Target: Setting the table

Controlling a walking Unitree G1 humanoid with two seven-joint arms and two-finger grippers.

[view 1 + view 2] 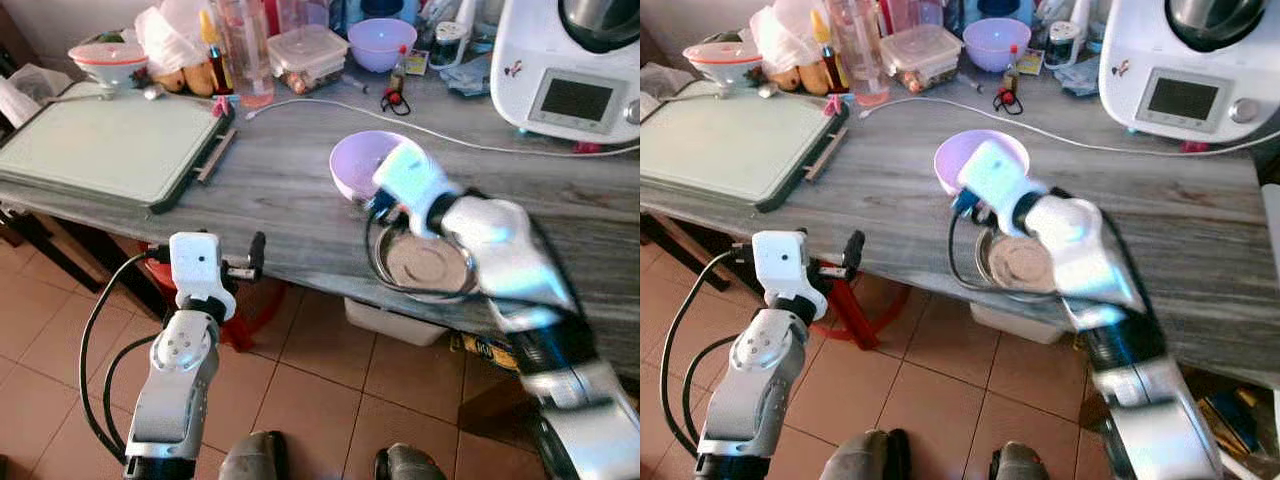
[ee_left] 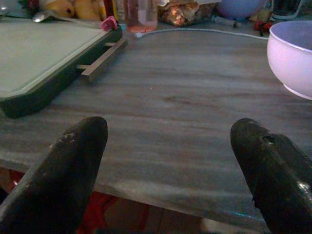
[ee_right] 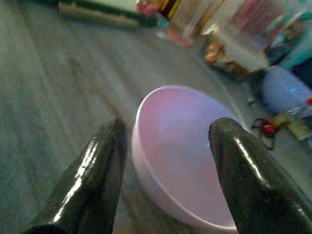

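A lilac bowl (image 1: 355,160) stands upright in the middle of the grey wooden table (image 1: 280,190). Just in front of it, by the table's front edge, lies a shallow metal dish (image 1: 425,265), partly covered by my right arm. My right gripper (image 3: 170,129) is open just over the lilac bowl (image 3: 180,151); one finger is outside its near rim, the other above its inside. My left gripper (image 2: 170,131) is open and holds nothing, low at the table's front edge, left of the bowl (image 2: 295,58).
A large pale board with a dark green rim (image 1: 110,145) takes up the table's left end. A white kitchen machine (image 1: 570,65) stands back right, its white cable (image 1: 400,120) crossing the table. A second lilac bowl (image 1: 382,42), containers and bottles crowd the back. A red stool (image 1: 250,305) stands under the table.
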